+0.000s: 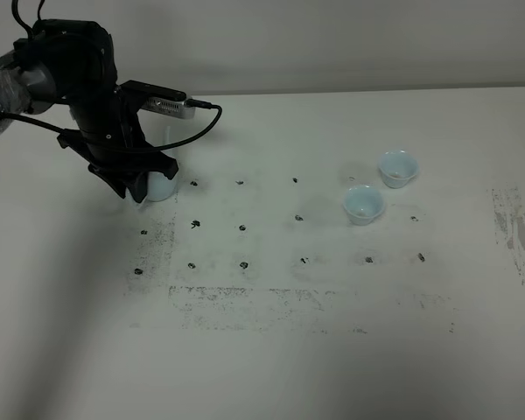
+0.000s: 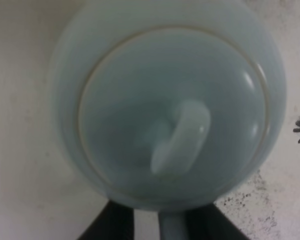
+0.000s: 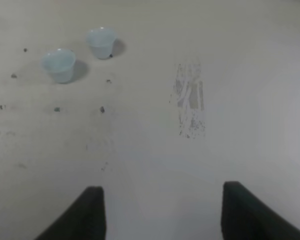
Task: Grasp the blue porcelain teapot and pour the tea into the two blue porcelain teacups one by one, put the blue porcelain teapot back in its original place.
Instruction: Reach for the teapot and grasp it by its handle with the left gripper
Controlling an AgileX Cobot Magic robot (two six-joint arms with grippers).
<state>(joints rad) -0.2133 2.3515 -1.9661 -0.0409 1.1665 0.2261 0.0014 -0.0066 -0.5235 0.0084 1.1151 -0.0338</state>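
Note:
The blue porcelain teapot (image 1: 161, 185) stands on the table at the left, mostly hidden under my left arm. Its lid and knob fill the left wrist view, teapot (image 2: 170, 100). My left gripper (image 2: 160, 227) straddles the loop handle; one finger touches it and a strip of table shows beside the other, so it is open. The two blue porcelain teacups (image 1: 364, 203) (image 1: 397, 167) stand upright, close together, right of centre; they also appear as teacups (image 3: 59, 64) (image 3: 101, 42). My right gripper (image 3: 162, 215) hovers open over bare table, outside the high view.
The white table (image 1: 271, 350) carries a grid of small black marks and scuffed grey patches, one near the right edge (image 1: 516, 232). A grey camera module with a cable (image 1: 171, 105) juts from the left arm.

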